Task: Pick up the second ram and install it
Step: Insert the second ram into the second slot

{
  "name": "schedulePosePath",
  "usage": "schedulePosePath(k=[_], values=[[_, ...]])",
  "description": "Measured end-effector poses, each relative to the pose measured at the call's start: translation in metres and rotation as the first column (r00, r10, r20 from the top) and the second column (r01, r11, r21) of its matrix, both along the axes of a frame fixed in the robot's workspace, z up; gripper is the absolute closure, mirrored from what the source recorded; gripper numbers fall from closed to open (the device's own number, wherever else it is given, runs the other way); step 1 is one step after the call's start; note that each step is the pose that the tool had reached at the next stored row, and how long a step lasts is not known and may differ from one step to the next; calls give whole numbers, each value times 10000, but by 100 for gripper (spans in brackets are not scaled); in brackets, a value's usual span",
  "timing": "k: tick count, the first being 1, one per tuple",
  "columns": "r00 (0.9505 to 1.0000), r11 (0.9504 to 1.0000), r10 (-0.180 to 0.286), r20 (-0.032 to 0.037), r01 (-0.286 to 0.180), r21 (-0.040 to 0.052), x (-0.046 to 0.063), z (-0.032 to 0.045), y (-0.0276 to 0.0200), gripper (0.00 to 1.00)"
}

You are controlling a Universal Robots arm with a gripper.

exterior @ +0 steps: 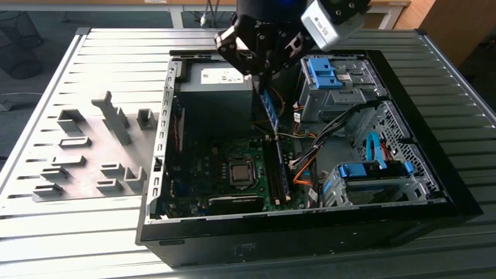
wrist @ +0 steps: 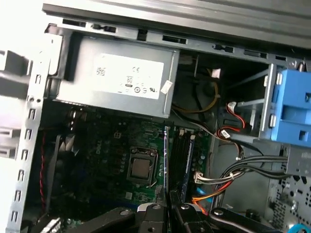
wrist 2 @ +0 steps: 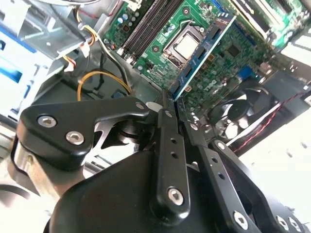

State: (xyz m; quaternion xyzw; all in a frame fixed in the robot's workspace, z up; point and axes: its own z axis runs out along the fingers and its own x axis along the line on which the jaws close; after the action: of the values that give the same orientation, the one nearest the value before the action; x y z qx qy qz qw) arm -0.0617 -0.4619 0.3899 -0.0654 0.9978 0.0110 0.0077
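The gripper [exterior: 266, 78] hangs over the open computer case [exterior: 434, 174], its fingers [wrist 2: 167, 116] pressed together on the top edge of the second ram [exterior: 270, 110]. The stick hangs down from the fingertips edge-on, its long side roughly in line with the memory slots [exterior: 277, 174] below, which looks like a deliberate hold: gripped by its thin upper edge, the contact edge stays free to meet a slot.

In the second wrist view the second ram [wrist 2: 204, 53] runs out from between the fingers as a blue-green strip with dark chips, stretching over the motherboard [wrist 2: 228, 73] and crossing close by the processor socket [wrist 2: 187, 44]. In the first wrist view the board [wrist: 166, 155] shows as a thin vertical line straight ahead of the fingertips, with another memory stick [wrist: 188, 160] already seated in a slot just beside it.

The ram appears to be above the slots and not yet pressed in. Loose cables [exterior: 310, 163] lie just to one side of the slots, near the drive cage [exterior: 372, 180], clear of the stick.
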Motion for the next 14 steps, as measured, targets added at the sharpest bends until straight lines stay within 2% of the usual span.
schedulePosePath(k=[6,14], values=[[9954,9954,-955,0,955,-12,0,-25,0,86],[9949,9949,-1005,0,1005,-15,15,-37,1,86]])
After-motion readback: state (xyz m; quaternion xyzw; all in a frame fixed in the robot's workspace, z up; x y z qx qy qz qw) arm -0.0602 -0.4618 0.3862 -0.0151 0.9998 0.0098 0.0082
